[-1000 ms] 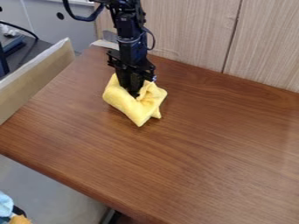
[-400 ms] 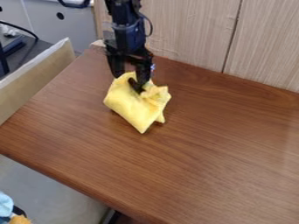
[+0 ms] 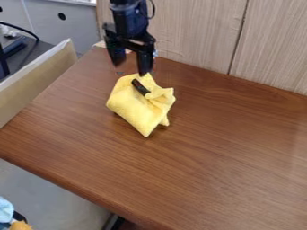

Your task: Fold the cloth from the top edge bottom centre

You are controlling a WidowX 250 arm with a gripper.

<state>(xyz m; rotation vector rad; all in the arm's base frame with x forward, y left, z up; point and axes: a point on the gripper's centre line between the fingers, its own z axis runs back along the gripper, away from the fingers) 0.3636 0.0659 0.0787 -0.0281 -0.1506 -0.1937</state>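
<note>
At the far left, a black cable (image 3: 23, 28) runs above dark equipment (image 3: 13, 47), and a pale board (image 3: 42, 72) slants along the table's side. In the lower left corner sit a light blue item (image 3: 5, 210) and an orange one (image 3: 20, 225), both cut off by the edge of the view. Behind, at the upper left, stands a grey panel (image 3: 75, 24) with a round dark hole (image 3: 62, 16).

Next comes the brown wooden table (image 3: 198, 166). The black gripper (image 3: 130, 70) hangs down over its back part, left of centre, its two fingers apart with a gap between them. The right-hand fingertip in the view is at the cloth's top edge — whether it touches, I cannot tell.

The yellow cloth (image 3: 133, 107) lies on the table just below the gripper, bunched and folded over itself, with one corner pointing toward the front. A slim black piece (image 3: 140, 87) lies slanted in its upper part, beside a raised fold. Pale wood-grain panels (image 3: 269, 49) stand behind the table, reaching to the right edge.
</note>
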